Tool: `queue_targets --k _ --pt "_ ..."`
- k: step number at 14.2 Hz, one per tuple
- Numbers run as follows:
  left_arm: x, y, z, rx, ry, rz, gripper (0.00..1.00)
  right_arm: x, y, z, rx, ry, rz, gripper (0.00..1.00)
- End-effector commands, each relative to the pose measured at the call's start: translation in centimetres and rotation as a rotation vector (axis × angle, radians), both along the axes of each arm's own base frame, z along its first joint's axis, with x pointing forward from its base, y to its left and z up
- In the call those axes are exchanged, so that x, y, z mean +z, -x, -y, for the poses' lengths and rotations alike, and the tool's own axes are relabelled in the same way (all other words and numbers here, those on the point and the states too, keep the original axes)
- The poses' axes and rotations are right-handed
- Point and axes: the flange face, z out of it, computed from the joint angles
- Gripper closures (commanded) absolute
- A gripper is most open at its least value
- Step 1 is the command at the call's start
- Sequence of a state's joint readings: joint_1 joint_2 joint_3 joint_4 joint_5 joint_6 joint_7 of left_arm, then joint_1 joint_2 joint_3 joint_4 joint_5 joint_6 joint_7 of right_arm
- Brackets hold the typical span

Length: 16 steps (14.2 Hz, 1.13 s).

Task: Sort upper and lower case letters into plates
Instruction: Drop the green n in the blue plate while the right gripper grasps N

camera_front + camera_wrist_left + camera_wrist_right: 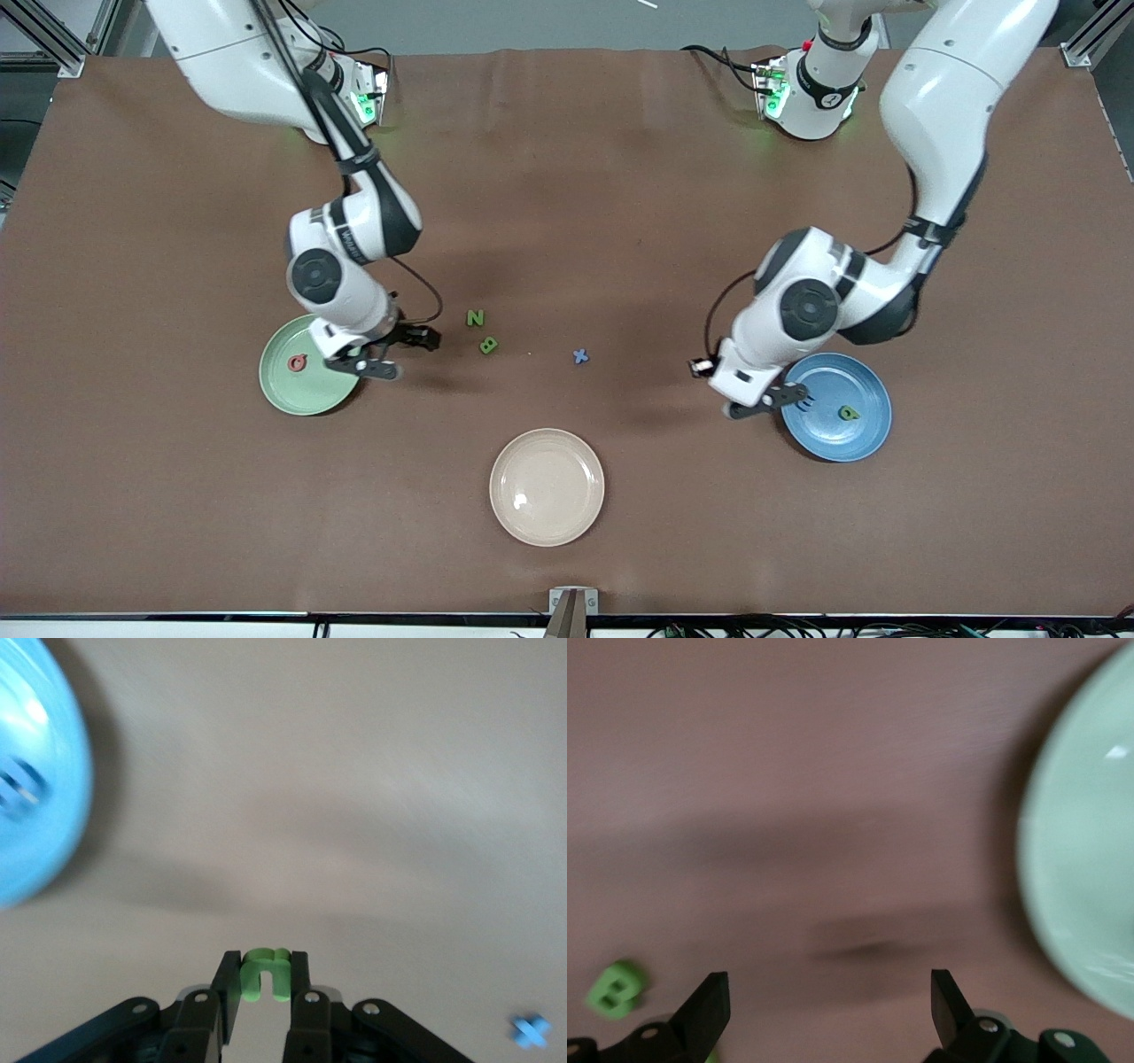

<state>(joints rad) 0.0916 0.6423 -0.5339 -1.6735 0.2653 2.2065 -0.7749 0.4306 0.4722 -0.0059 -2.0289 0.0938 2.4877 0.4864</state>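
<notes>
A small green letter [263, 974] sits clamped in the left gripper [769, 400] jaws, over bare table beside the blue plate [864, 434]; a green letter [849, 412] and a blue one [805, 403] lie in that plate; the red letter [298, 361] lies in the green plate [292, 394]; green N [476, 317], green B [488, 345] and blue x [580, 356] rest on the tabletop [620, 221]; the right gripper [403, 353] hangs beside the green plate, jaws spread and empty.

Glossy white arms, black joints and cables, black fingers [709, 1014].

There are three plates on the table — one green plate [306, 365], one blue plate [837, 407] and one beige plate [547, 486]. Seven toy letters are visible: four green letters [476, 317] [488, 345] [849, 412] [263, 973], two blue letters [580, 356] [805, 404] — and one red letter [298, 361].
</notes>
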Motion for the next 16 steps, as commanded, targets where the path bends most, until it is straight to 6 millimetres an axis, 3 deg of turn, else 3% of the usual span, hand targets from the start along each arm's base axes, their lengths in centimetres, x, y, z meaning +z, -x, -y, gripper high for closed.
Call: queue_targets --k 1,3,6,7,8,9,10,14,16 --pt "0.2 -2.1 -7.4 -0.067 -0.008 0.007 0.99 -2.8 1.8 -3.4 0.048 -0.005 0.037 0.0" --pt "-0.1 -3.0 -12.1 -0.121 -0.003 0.006 0.98 -3.6 2.6 -4.6 0.075 -0.001 0.032 0.0" --pt "-1.3 -3.3 -16.2 -0.163 0.008 -0.007 0.83 -4.2 3.6 -5.0 0.092 0.01 0.009 0.0" --pt "-2.1 -3.4 -17.1 -0.165 0.015 -0.017 0.72 -4.2 4.2 -5.7 0.103 0.01 0.009 0.0" --pt "-2.7 -3.4 -18.0 -0.16 0.018 -0.023 0.45 -4.3 4.5 -6.1 0.106 0.011 0.009 0.0" --pt "-3.0 -3.4 -18.7 -0.152 0.014 -0.028 0.06 -4.2 4.8 -6.5 0.098 0.01 0.01 0.0" --pt "-3.0 -3.3 -19.1 -0.152 0.012 -0.028 0.0 -4.2 5.0 -6.9 0.1 0.009 0.012 0.0" --pt "-1.5 -3.1 -16.8 -0.168 0.005 -0.022 0.0 -4.2 5.9 -8.2 0.124 0.01 0.013 0.02" --pt "-0.1 -1.7 -10.6 -0.193 -0.006 -0.059 0.0 -4.3 6.2 -8.1 0.126 0.012 0.009 0.06"
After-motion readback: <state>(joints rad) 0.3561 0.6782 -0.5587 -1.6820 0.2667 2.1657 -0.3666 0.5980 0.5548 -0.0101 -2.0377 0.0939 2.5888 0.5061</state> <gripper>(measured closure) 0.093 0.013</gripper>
